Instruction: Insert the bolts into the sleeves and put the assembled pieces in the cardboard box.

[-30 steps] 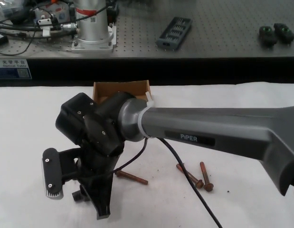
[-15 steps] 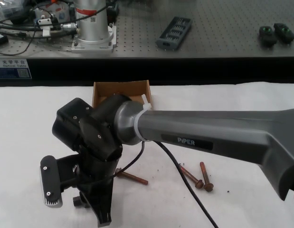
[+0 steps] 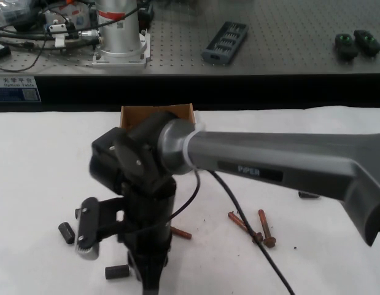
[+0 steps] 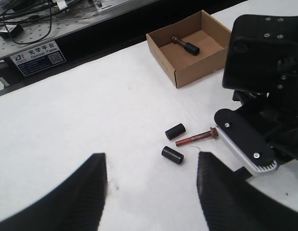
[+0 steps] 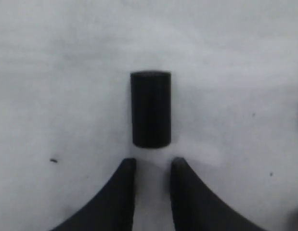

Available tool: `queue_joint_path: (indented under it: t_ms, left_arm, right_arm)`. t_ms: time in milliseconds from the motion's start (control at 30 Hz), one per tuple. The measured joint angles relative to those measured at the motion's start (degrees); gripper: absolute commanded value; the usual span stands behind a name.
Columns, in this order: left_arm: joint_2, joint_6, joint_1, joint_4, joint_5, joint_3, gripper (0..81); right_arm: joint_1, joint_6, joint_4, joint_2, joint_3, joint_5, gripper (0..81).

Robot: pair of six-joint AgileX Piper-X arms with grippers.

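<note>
Right gripper (image 5: 152, 164), jaws narrowly parted and empty, hangs by a black sleeve (image 5: 150, 109) at the high view's lower left. The sleeve looks light, rigid and likely slick, best pinched mid-barrel. Left gripper (image 4: 151, 166) gapes wide.

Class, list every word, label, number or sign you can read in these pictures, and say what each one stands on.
Pale lettering on the grey arm: blurred, not legible.
Blue-and-white label on the front edge of the far bench: print too small to read. The left wrist view shows a square code beside its print.
No text can be quoted, and no other print or numbers are legible.
</note>
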Motion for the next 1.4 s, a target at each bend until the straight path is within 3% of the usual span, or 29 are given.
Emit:
queue_joint_path:
  t_ms: [200, 433, 767, 1400]
  left_arm:
    - [0.0, 0.0, 0.0, 0.0, 0.0, 0.0, 40.9]
    - [0.0, 0.0, 0.0, 0.0, 0.0, 0.0, 40.9]
    - [0.0, 0.0, 0.0, 0.0, 0.0, 0.0, 40.9]
    - [0.0, 0.0, 0.0, 0.0, 0.0, 0.0, 40.9]
  right_arm:
    - [-0.53, 0.35, 2.55, 0.0, -0.04, 0.27, 22.5]
    - [1.49, 0.5, 3.58, 0.0, -0.04, 1.21, 37.1]
    - [4.2, -1.01, 0.91, 0.0, -0.04, 4.97, 36.6]
    - [5.39, -3.1, -3.58, 0.0, -0.99, 4.45, 36.6]
